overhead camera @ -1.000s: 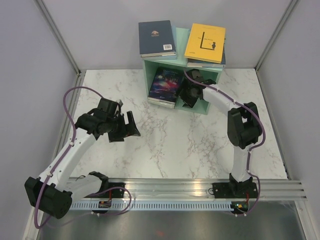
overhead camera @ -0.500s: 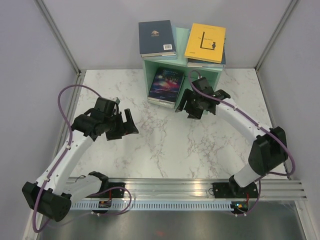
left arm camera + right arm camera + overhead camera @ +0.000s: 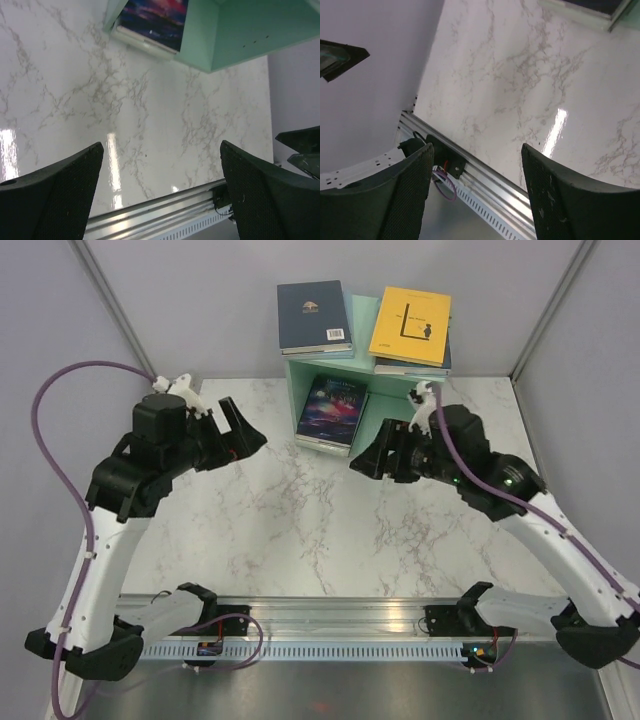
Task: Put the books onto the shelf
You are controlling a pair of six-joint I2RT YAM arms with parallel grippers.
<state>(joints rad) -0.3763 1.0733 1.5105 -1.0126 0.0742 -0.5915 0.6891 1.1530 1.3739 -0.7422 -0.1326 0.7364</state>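
Top external view: left hand (image 3: 243,430) and right hand (image 3: 372,452) both gape empty before the shelf (image 3: 362,330) at the far edge of the bench (image 3: 320,530), with the galaxy book (image 3: 333,408) leaning inside and the navy book (image 3: 313,315) and yellow book (image 3: 411,325) lying on top, so any retreat should steer wide of the leaning cover.

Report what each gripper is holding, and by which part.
Nothing is held. The left gripper and the right gripper both stand open, with nothing between the jaws.
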